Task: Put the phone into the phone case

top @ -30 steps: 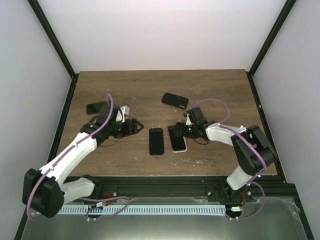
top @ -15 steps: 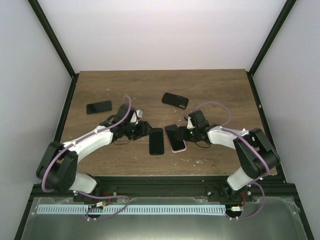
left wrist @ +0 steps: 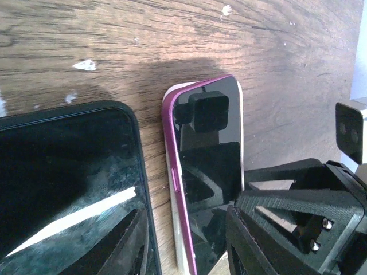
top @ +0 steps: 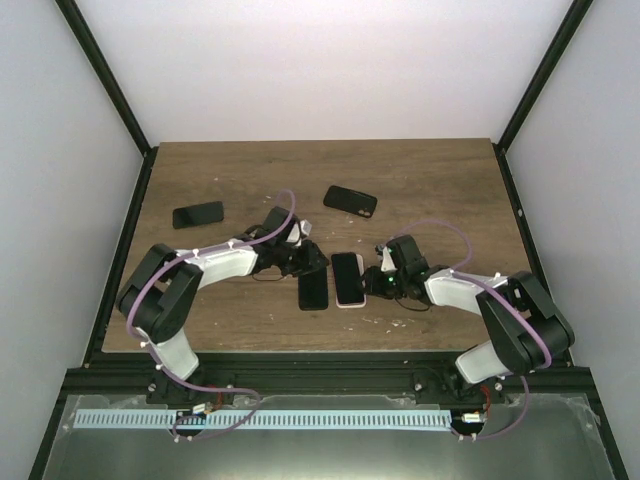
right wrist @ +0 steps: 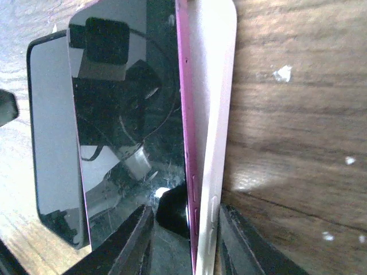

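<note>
- Phone (left wrist: 209, 149) lies tilted in the case (right wrist: 215, 109) at the middle of the table (top: 430, 180), one edge seemingly unseated.
- Left gripper (left wrist: 183, 246) gapes around its end; right gripper (right wrist: 186, 240) straddles its edge, grip unclear.
- Pressing it flush remains.

Left claw (top: 312, 258) now beside phone (top: 346, 279)

Bright, even overhead light
Glare streaks the black phone (left wrist: 69, 212) (left wrist view); soft shadows fall on the worktop (top: 430, 180).

Both white-and-black robot arms are stretched low toward mid-frame. The left arm (top: 225, 262) has its left gripper (top: 312, 258) spread apart. The right gripper (top: 372, 282) on the right arm (top: 455, 290) is partly open.
</note>
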Action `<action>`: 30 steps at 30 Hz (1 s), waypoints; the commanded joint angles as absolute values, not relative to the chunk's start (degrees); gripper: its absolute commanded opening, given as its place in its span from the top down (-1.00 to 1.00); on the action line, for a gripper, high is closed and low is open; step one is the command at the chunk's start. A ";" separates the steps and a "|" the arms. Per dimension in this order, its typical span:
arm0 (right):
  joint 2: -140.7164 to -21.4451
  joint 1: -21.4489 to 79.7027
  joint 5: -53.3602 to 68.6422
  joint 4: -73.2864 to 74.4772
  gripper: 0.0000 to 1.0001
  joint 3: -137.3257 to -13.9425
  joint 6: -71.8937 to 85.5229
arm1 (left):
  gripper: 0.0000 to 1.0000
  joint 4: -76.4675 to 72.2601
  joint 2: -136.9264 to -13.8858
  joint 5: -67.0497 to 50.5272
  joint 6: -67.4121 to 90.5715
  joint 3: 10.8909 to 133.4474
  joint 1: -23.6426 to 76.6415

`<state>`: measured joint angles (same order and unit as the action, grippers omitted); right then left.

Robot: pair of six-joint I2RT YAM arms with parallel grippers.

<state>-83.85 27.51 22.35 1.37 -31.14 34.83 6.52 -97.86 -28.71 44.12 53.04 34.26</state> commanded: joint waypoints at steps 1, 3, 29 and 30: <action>-83.08 27.42 27.11 -1.02 0.37 -29.65 36.96 | 0.23 3.36 -100.18 -30.35 43.45 55.42 35.45; -83.38 27.42 25.57 -0.34 0.38 -29.89 36.72 | 0.25 2.66 -100.97 -30.53 43.31 55.46 35.63; -90.70 26.63 21.30 -8.43 0.54 -32.52 34.28 | 0.65 1.81 -110.20 -30.13 38.42 61.70 35.76; -90.70 26.63 21.21 -8.60 0.54 -32.55 34.35 | 0.67 1.28 -110.33 -30.35 38.41 61.51 35.78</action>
<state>-88.79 26.74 21.28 -7.33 -31.86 35.38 2.72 -109.47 -28.71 39.86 60.75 35.18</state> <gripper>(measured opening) 0.230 0.187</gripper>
